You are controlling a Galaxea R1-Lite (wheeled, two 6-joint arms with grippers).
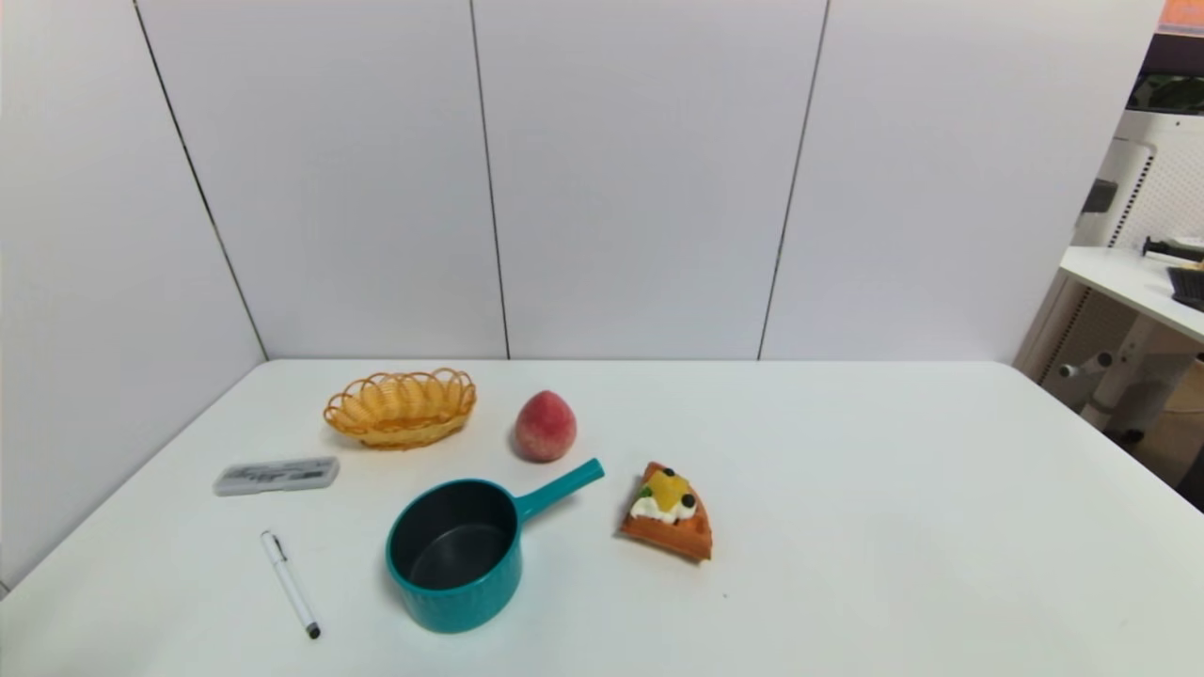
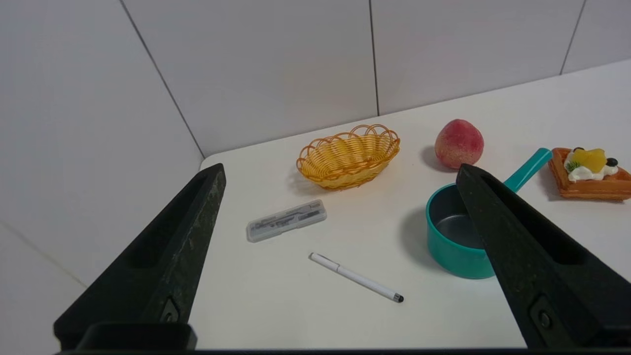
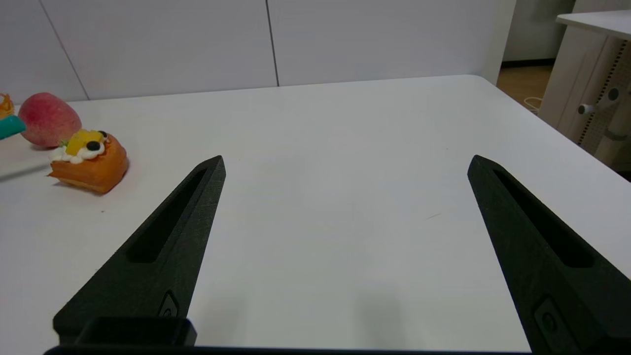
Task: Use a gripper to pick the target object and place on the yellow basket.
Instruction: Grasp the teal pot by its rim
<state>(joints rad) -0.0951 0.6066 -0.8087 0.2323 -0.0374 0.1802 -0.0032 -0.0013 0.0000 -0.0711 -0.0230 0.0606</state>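
Observation:
A teal saucepan with a dark grey inside stands upright on the white table, its handle pointing to the back right. The yellow wicker basket lies empty behind it to the left; the left wrist view shows the basket and saucepan too. Neither arm shows in the head view. My left gripper hangs open above the table's near left part, well short of the pan. My right gripper is open over bare table, right of the objects.
A pink-red peach sits behind the pan handle, and a waffle wedge lies to its right. A grey plastic case and a white pen lie left of the pan. A desk stands beyond the table's right edge.

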